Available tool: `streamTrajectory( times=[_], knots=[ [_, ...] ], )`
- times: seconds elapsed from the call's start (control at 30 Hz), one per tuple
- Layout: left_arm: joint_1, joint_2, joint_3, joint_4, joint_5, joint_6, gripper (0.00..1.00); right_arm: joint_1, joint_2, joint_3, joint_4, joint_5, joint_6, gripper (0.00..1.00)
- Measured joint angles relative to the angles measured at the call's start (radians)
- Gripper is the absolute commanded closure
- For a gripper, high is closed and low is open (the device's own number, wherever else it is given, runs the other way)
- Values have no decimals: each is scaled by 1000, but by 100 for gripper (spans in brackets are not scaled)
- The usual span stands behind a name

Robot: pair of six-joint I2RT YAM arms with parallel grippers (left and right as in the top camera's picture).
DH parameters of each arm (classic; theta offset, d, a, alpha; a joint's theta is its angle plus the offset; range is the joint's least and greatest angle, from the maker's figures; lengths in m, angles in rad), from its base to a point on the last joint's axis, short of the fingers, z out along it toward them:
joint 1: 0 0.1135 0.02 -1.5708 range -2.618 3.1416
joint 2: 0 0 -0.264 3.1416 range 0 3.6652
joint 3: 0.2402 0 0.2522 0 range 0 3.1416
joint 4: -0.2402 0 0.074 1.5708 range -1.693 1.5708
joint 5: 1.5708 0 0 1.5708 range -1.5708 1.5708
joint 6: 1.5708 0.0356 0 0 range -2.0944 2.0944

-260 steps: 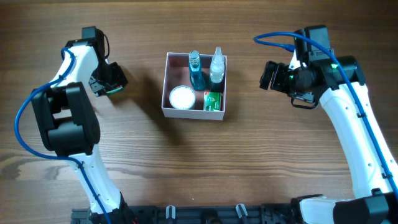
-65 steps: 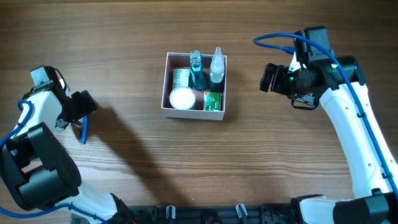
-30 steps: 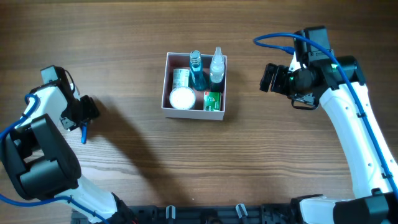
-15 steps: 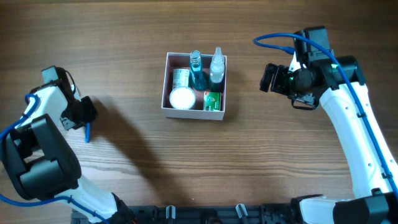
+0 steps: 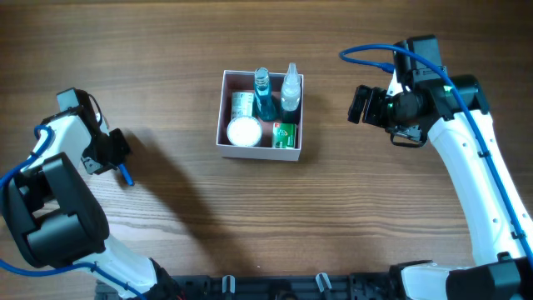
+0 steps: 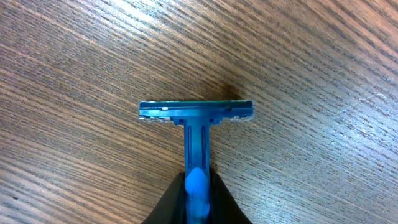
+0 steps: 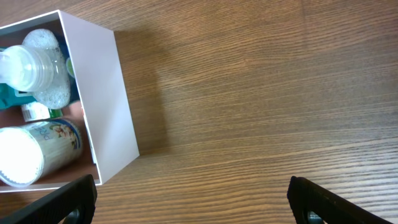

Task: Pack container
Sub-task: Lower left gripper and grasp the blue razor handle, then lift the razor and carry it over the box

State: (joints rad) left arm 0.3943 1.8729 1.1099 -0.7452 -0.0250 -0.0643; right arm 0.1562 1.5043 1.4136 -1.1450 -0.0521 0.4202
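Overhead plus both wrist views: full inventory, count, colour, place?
container: 1, white walls, pinkish inside, table centre
blue bottle: 1, blue, in container, back
clear bottle: 1, clear, in container, back right
can: 1, pale printed, in container, back left
jar: 1, white lid, in container, front left
packet: 1, green, in container, front right
razor: 1, blue, held at table's left
left gripper: shut on razor handle
right gripper: open, right of container

Square white container (image 5: pixel 261 147), pinkish inside, upright and open, well apart between left pincer (image 5: pixel 119 161) and right pincer (image 5: pixel 360 103).
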Motion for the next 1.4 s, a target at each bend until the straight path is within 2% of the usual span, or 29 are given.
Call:
streamTrajectory(
  times=[0.07, 0.3, 0.47, 0.57, 0.7, 0.8, 0.9, 1.1, 1.23, 1.4],
  knots=[
    [0, 0, 0, 0, 0, -1, 96, 0, 0, 0, 0, 0, 0, 0],
    [-1, 0, 3, -4, 0, -4, 96, 0, 0, 0, 0, 0, 0, 0],
    [-28, 13, 45, -89, -13, -25, 96, 0, 0, 0, 0, 0, 0, 0],
    [-87, 14, 122, -193, -13, -34, 96, 0, 0, 0, 0, 0, 0, 0],
    [-217, 13, 338, -358, 20, -60, 96, 0, 0, 0, 0, 0, 0, 0],
    [-313, 11, 473, -410, 42, -77, 96, 0, 0, 0, 0, 0, 0, 0],
    [-432, 10, 571, -401, 55, -88, 96, 0, 0, 0, 0, 0, 0, 0],
    [-646, 6, 600, -282, 77, -126, 96, 0, 0, 0, 0, 0, 0, 0],
    [-714, 8, 600, -221, 80, -137, 96, 0, 0, 0, 0, 0, 0, 0],
    [-735, 16, 600, -171, 80, -141, 96, 0, 0, 0, 0, 0, 0, 0]
  ],
)
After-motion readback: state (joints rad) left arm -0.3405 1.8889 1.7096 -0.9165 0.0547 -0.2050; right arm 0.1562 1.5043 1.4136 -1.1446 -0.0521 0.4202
